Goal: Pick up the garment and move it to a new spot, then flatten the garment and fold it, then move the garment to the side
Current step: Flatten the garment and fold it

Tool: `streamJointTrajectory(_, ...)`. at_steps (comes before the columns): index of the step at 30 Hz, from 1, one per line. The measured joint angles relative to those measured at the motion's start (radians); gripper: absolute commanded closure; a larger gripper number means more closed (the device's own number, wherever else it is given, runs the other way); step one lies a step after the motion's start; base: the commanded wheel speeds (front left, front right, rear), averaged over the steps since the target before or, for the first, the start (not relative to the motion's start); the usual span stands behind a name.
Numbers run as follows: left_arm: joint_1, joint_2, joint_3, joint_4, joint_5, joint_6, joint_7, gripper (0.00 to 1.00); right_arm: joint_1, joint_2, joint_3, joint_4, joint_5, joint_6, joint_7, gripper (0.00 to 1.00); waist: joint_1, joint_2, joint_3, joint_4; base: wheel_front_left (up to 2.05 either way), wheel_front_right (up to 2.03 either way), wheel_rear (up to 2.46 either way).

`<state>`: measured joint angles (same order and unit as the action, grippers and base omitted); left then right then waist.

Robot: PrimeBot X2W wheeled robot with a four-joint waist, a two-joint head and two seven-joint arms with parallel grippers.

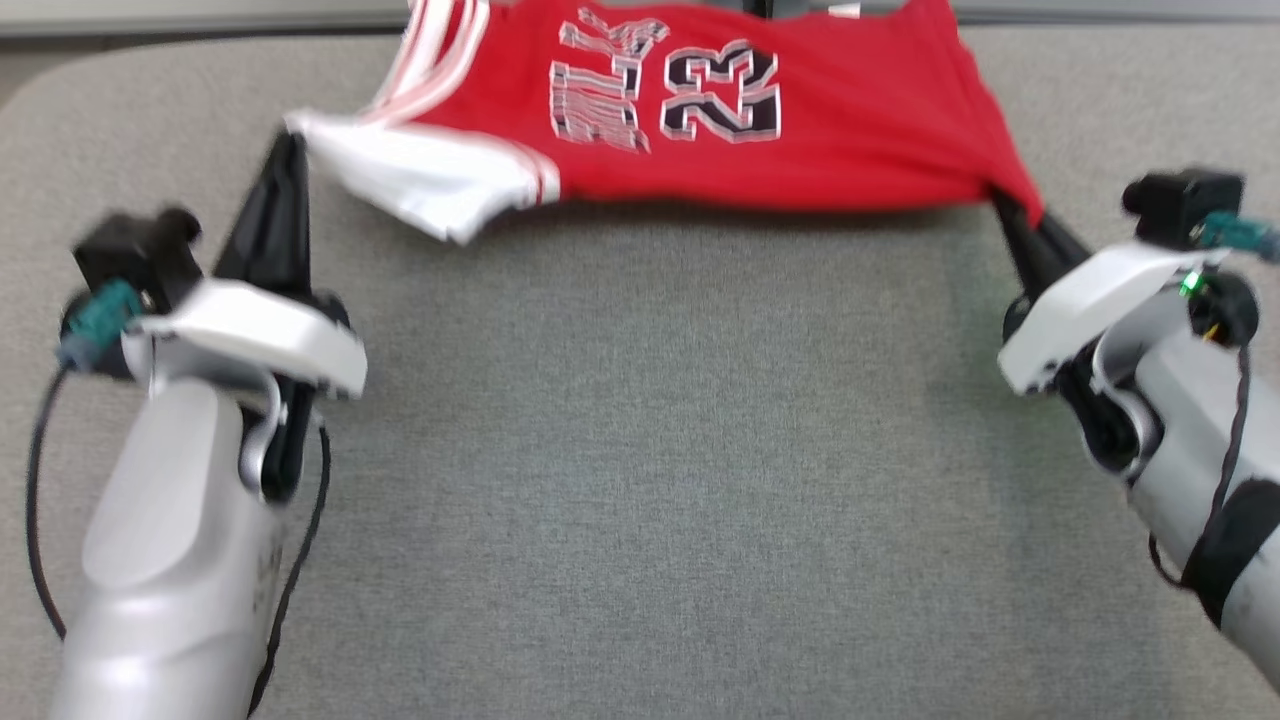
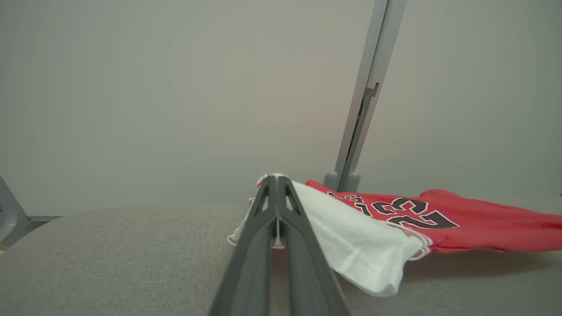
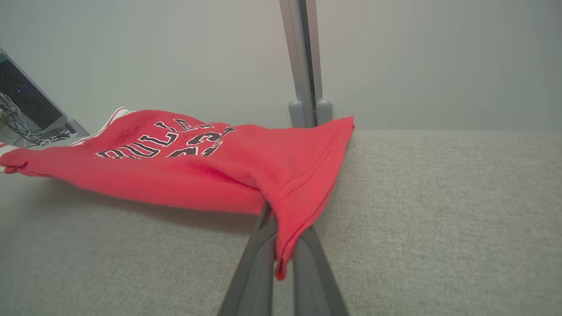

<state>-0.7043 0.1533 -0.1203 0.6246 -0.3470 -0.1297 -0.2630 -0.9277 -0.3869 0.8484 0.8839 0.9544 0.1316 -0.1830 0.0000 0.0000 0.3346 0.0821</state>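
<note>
Both left tool and right tool pinching jersey, grey cloth tabletop, pale wall

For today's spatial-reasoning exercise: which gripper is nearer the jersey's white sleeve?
Left. The left gripper pinches the white sleeve itself; the right gripper pinches the opposite red corner of the jersey.

Near and middle surface open between left gripper and right gripper. Far side barred left to right by the garment. Behind it, an upright post at the far edge.
</note>
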Motion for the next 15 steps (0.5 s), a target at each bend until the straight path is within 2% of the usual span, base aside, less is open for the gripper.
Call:
streamJointTrajectory(7,0.157,0.067,-0.11,0.055,-0.067,0.0,0.018,1.0,0.12,-0.019,0.1,-0.019,0.079,0.0,0.057,1.0,0.0,0.0,-0.138,0.008,0.0,0.0,0.0)
streamJointTrajectory(15,0.31,0.163,-0.223,-0.018,-0.17,0.0,0.092,1.0,0.212,-0.062,0.202,-0.059,0.148,0.0,0.133,1.0,0.0,0.0,-0.256,0.028,0.0,0.0,0.0)
